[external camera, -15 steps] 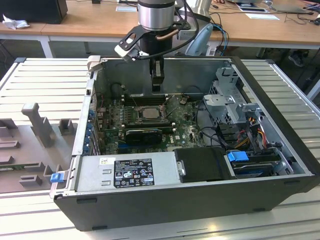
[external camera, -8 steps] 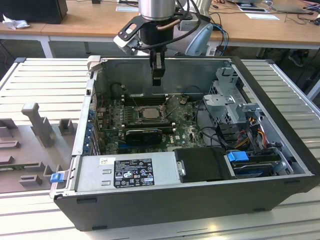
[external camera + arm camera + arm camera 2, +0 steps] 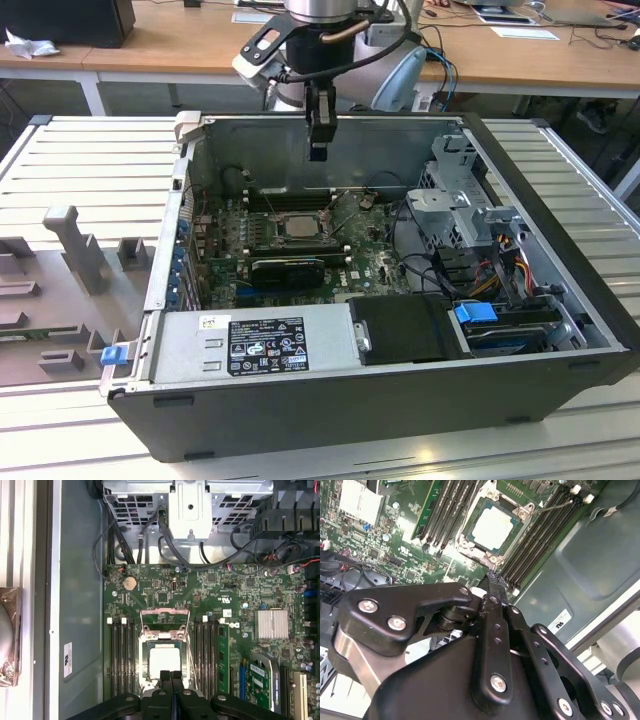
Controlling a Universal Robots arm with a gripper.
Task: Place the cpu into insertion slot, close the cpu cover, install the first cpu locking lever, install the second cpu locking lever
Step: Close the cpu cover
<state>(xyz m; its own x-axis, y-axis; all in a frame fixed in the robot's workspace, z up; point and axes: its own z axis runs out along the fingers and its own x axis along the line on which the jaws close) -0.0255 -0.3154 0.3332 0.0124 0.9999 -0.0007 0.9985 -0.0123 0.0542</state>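
Claw (image 3: 171, 676) fingers together, empty, poised above cpu (image 3: 164, 662), which lies flat in insertion slot (image 3: 146, 655). cpu cover (image 3: 165, 619) looks swung open, leaving it exposed.

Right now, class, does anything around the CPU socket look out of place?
The cpu cover stands tilted open beyond the cpu, which lies bare in the insertion slot, and a thin wire locking lever juts out unlatched beside it.

My feeds are evenly lit; the cpu (image 3: 492, 527) glares near-white, and the motherboard (image 3: 372, 262) sits in soft shade.
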